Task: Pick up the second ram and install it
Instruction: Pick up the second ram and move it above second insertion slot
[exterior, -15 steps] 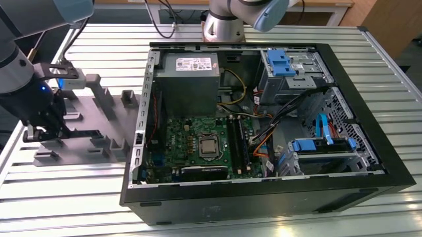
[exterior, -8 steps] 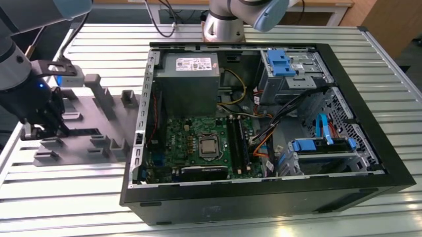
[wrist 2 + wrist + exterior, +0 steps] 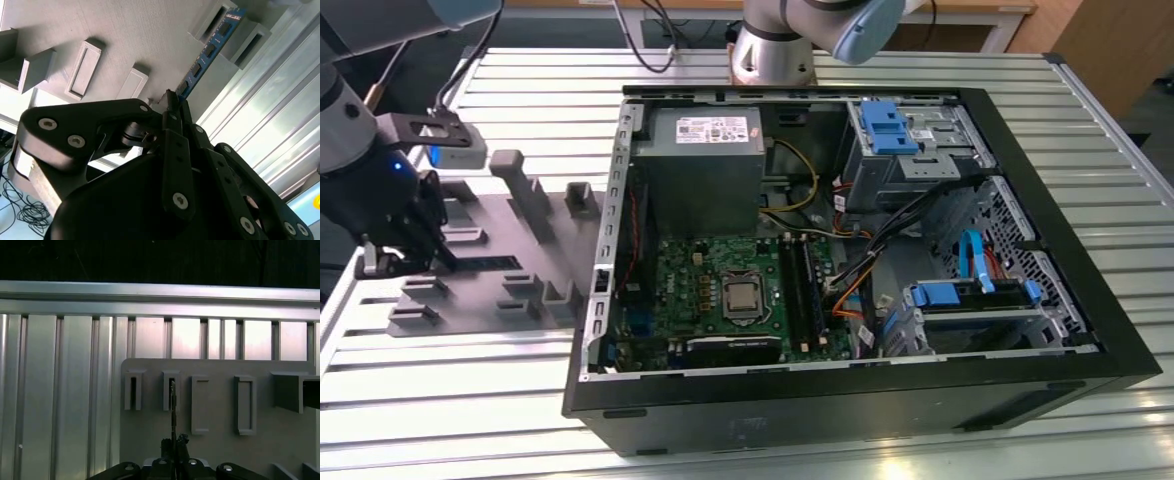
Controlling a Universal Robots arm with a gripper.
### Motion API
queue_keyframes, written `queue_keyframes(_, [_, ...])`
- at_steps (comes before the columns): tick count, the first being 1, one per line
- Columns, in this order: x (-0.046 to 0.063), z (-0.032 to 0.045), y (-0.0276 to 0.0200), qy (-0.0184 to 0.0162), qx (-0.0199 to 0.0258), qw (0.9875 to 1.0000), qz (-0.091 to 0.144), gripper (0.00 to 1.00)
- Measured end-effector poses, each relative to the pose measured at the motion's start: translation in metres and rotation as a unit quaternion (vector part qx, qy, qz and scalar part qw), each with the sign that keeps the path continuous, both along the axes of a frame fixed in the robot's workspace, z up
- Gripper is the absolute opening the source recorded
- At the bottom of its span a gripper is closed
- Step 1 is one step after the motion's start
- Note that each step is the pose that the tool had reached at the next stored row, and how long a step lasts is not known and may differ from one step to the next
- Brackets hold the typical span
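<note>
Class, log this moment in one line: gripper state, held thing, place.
gripper: shut on memory stick | stick end: between two raised blocks of grey tray | tray: at the exterior view's left of computer case

Black jointed pincer [image 3: 172, 100] with silver screws [image 3: 180, 201]

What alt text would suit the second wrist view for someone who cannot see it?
A black gripper, seen from close behind its linkages, pinches one end of the second ram, a narrow blue circuit stick. The stick's far end sits between raised blocks of a grey holder tray on a ribbed metal table.
</note>
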State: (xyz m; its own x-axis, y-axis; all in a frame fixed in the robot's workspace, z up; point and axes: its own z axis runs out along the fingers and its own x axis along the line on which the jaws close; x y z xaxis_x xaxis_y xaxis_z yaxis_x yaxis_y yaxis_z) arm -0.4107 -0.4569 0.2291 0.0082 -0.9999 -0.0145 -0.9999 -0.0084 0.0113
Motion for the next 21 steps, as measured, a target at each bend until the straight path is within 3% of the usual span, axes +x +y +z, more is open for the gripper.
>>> queue_keyframes(21, [0.000, 0.0221, 0.0000, 0.0000, 0.0001, 1.0000, 0.000, 0.14])
